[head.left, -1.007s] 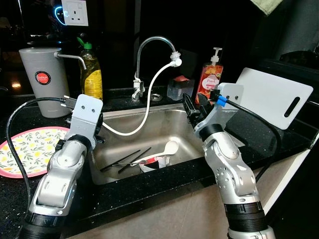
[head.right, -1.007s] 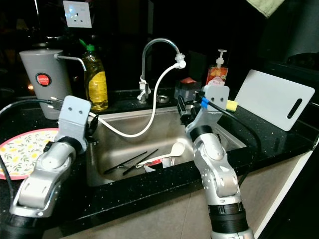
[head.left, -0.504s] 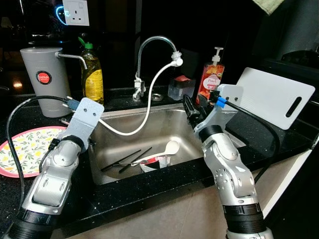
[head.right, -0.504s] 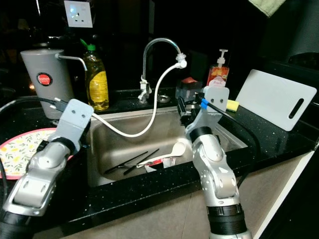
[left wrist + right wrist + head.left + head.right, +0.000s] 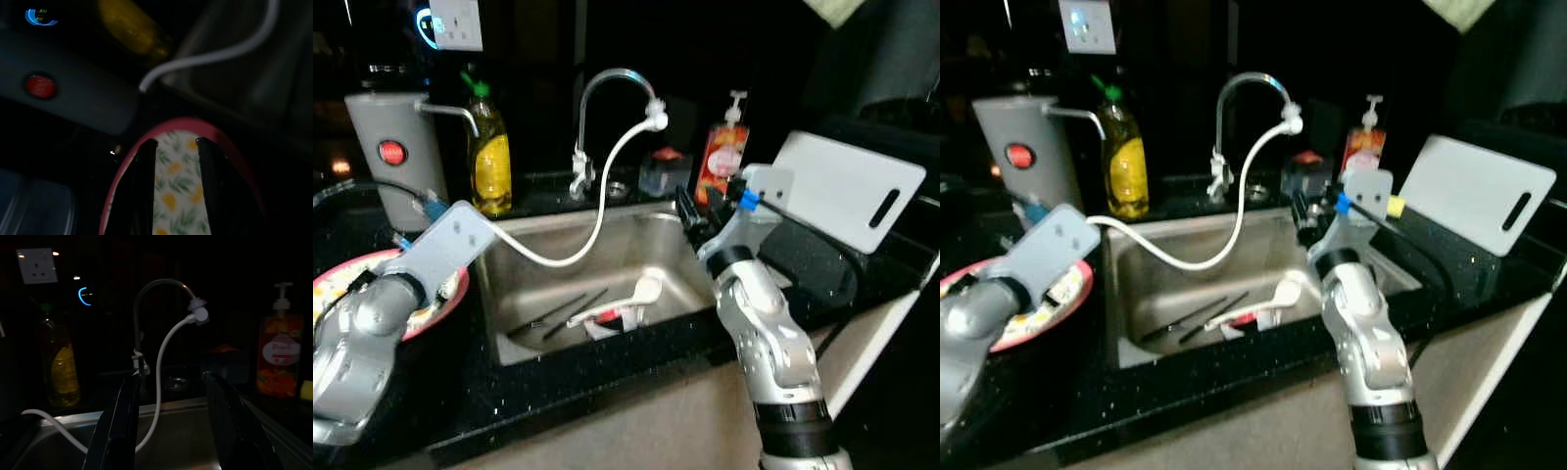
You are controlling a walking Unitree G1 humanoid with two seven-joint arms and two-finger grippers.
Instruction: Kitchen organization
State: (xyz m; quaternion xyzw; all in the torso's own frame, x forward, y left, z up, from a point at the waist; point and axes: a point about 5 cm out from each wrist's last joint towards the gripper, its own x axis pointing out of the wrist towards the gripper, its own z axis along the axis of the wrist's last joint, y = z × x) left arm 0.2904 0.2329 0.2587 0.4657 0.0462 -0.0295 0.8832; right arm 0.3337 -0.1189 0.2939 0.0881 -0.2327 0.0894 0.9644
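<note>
A pink-rimmed plate [image 5: 335,282] with a lemon print lies on the black counter left of the sink [image 5: 558,230]. My left arm reaches over it, and in the left wrist view my left gripper [image 5: 176,142] hovers open just above the plate [image 5: 178,196]. In the sink basin lie black chopsticks [image 5: 563,313], a white spoon [image 5: 643,290] and a red-and-white item [image 5: 619,315]. My right gripper [image 5: 690,211] is held above the sink's right side. Its fingers [image 5: 124,416] stand open and empty, pointing toward the faucet [image 5: 156,286].
A grey canister [image 5: 396,157] and a yellow bottle [image 5: 490,157] stand at the back left. A white hose [image 5: 597,211] runs from the faucet [image 5: 607,83] across the sink to the counter by the canister. A soap dispenser [image 5: 722,157] and a leaning white cutting board [image 5: 852,191] stand on the right.
My left arm has swung left from the sink's left edge to over the plate. The right arm has held still. The view has shifted slightly and blurred.
</note>
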